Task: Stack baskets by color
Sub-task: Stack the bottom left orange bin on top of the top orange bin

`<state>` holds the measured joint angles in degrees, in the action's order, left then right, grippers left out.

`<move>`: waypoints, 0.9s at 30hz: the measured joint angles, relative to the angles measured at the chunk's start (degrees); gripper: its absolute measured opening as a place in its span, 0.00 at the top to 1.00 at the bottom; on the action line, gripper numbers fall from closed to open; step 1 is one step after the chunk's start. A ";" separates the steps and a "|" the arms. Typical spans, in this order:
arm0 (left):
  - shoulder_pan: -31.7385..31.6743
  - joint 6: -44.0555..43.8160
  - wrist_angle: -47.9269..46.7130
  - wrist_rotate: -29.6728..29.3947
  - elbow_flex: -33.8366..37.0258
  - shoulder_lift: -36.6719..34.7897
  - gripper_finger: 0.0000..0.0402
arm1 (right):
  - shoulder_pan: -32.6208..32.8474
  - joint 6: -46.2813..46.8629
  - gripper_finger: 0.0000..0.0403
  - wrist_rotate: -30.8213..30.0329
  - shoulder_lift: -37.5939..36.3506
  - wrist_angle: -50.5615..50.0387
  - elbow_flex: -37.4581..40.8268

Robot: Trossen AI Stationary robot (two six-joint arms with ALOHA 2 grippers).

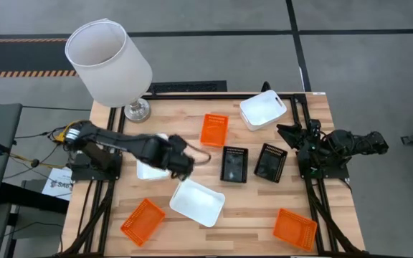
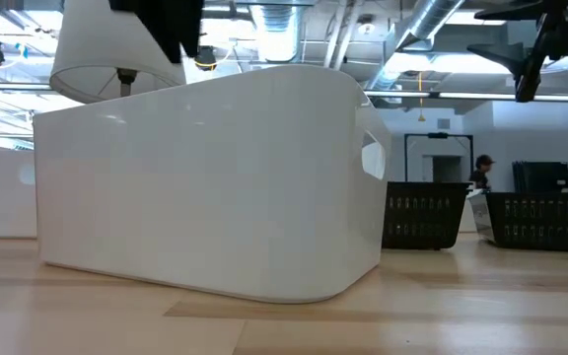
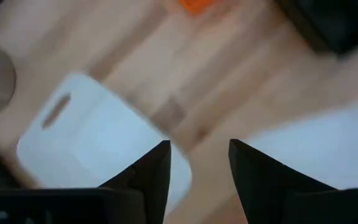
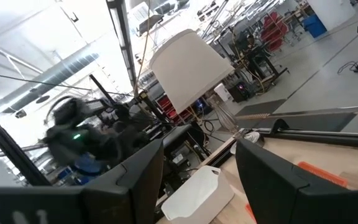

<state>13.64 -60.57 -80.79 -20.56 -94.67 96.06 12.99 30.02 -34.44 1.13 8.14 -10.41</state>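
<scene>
**Ana:** See that big white basket [image 2: 210, 182] right up close in the low view? It sits flat on the bench [image 1: 249, 215], near the front edge.

**Ben:** Yes. So is any stacking done yet?

**Ana:** Not that I can see. The three white ones lie apart: this one, one under the left arm [image 1: 149, 169], and one at the far right corner [image 1: 262, 110].

**Ben:** And the orange ones?

**Ana:** Also apart. One at the front left [image 1: 143, 221], one at the front right [image 1: 295, 228], one near the middle at the back [image 1: 214, 130]. Two black baskets [image 1: 234, 164] stand side by side in the middle. I only count two black ones.

**Ben:** So nearly all the work is left.

**Ana:** I think so. Every color needs its pile.

**Ben:** What are the arms doing?

**Ana:** The left pincer [image 1: 181, 166] hangs between two white baskets. Its fingers [image 3: 151, 174] have a gap and hold nothing. I cannot tell if they count as wide or narrow.

**Ben:** And the other?

**Ana:** The right pincer [image 1: 292, 135] waits at the right side, wide and empty.

**Ben:** What do the baskets look like?

**Ana:** Small and shallow. The white ones have smooth walls and a slot to hold. The orange and black walls have slits.
</scene>
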 joint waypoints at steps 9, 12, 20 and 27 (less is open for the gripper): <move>4.39 -13.77 5.45 11.00 17.42 -8.31 0.62 | 0.02 0.39 0.44 -0.02 -0.02 -0.27 0.00; 10.40 -22.88 7.65 14.37 22.42 -10.41 0.62 | 0.01 0.13 0.44 -0.02 -0.01 -0.56 0.00; 26.29 -40.82 15.02 15.84 28.36 -11.53 0.62 | 0.00 0.03 0.44 -0.04 -0.01 -1.14 0.00; 35.75 -52.48 17.60 16.28 32.70 -11.47 0.62 | 0.00 -0.04 0.44 -0.04 0.00 -2.16 0.00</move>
<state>49.39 -113.04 -63.19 -4.28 -61.97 84.60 12.99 29.98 -34.48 1.13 5.97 -10.41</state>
